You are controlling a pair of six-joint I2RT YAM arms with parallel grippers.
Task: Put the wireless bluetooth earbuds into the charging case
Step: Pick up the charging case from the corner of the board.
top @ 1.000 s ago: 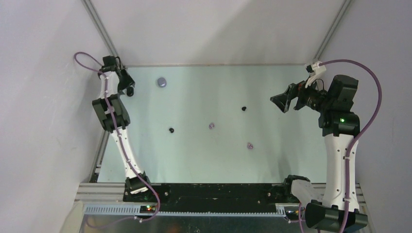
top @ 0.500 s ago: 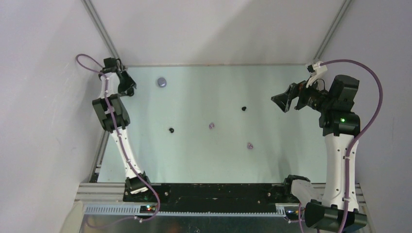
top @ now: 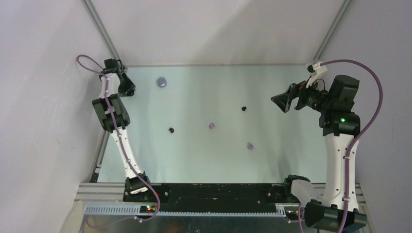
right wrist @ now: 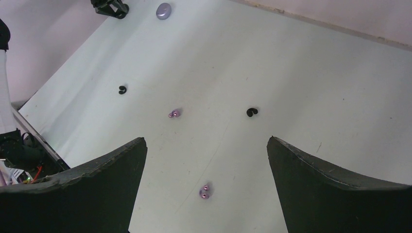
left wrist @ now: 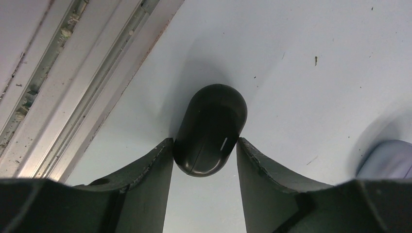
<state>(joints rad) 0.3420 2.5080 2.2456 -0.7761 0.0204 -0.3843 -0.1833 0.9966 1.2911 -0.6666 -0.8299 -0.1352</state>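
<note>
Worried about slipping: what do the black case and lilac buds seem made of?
Black case: likely smooth moulded plastic, satin finish; soft sheen and a fine seam. Lilac buds: probably glossy plastic; small bright glints, too tiny to be sure.

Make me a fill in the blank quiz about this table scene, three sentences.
The tiny rounded earbuds loose on the pale table number ___.
The glossy rounded charging case flanked by the left gripper is coloured ___.
The right gripper holds its jaws wide ___.
Missing words: four, black, open.
</note>
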